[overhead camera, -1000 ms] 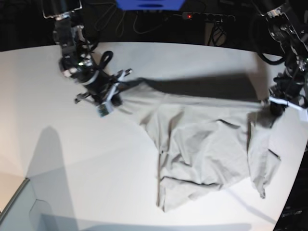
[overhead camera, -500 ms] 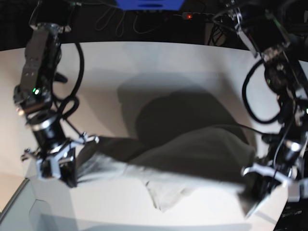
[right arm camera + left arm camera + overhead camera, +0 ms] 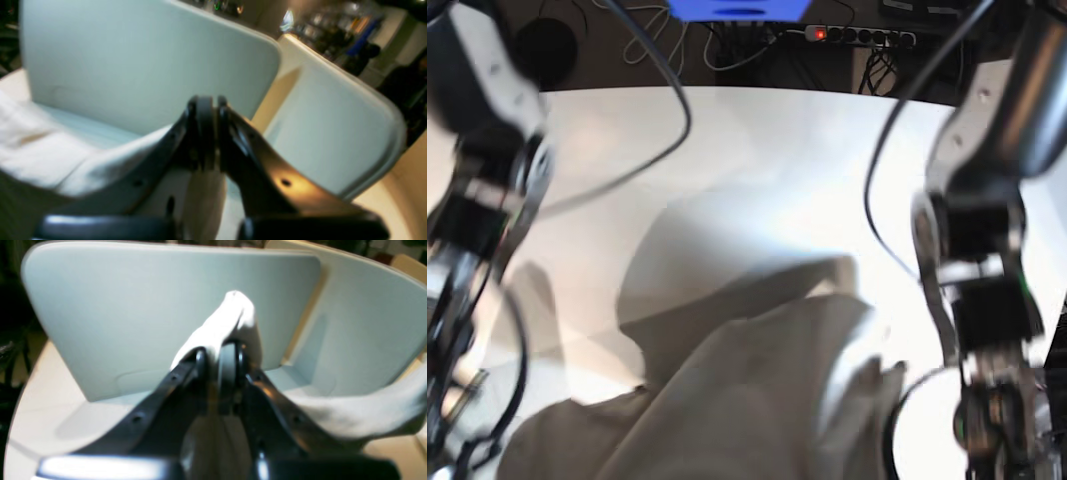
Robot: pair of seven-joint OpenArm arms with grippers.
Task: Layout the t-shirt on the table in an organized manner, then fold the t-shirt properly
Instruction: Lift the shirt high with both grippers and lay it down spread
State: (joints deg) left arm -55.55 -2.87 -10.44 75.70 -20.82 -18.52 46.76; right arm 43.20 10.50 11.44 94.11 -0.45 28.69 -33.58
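T-shirt [image 3: 747, 400] now lifted, pinched between both jaws.

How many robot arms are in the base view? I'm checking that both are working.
2. One arm stands at the view's left edge, the other arm at its right, with the t-shirt lifted between them.

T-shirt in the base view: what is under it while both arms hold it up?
Under the lifted t-shirt only its dark shadow on the white table shows. The tabletop directly beneath the cloth is bare. The left gripper and right gripper are each shut on fabric.
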